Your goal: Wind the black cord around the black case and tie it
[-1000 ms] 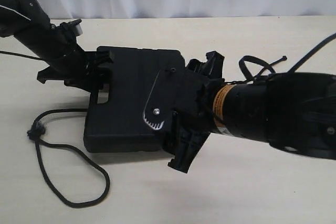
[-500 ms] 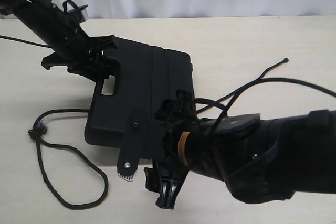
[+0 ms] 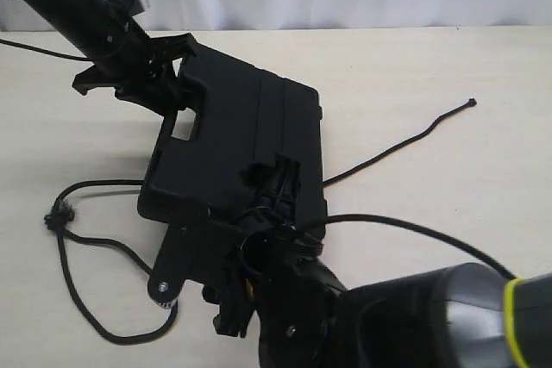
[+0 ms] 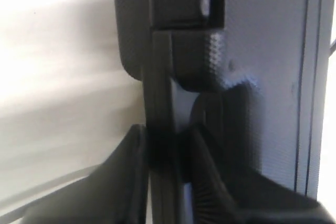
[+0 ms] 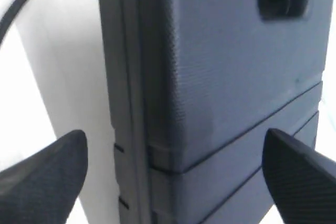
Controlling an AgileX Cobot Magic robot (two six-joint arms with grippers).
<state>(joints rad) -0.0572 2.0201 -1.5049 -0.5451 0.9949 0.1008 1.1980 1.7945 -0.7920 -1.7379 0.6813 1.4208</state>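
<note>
gripping the black case (image 3: 250, 127) at its handle-slot end with the left gripper (image 3: 164, 84), at the upper left of the exterior view. clenched there on a thin wall of the case, as confirmed in the left wrist view: fingers (image 4: 123, 182) set one on each side of that wall and pressed against it. straddling the opposite, nearer end of the case with the right gripper (image 3: 254, 243), low in the exterior view. released and spread wide in the right wrist view, with the pads (image 5: 44, 177) well apart and the ridged lid between them; contact with the case not determinable from that view. held tilted, slot end lifted off the beige table (image 3: 431, 58), toward the back left. locate the black cord (image 3: 59, 213) on the table in two visible runs: to the left of the case, a loose loop carrying a small knot; to the right, a free tail leading out from the case's right edge and ending well apart from it, toward the far right
</note>
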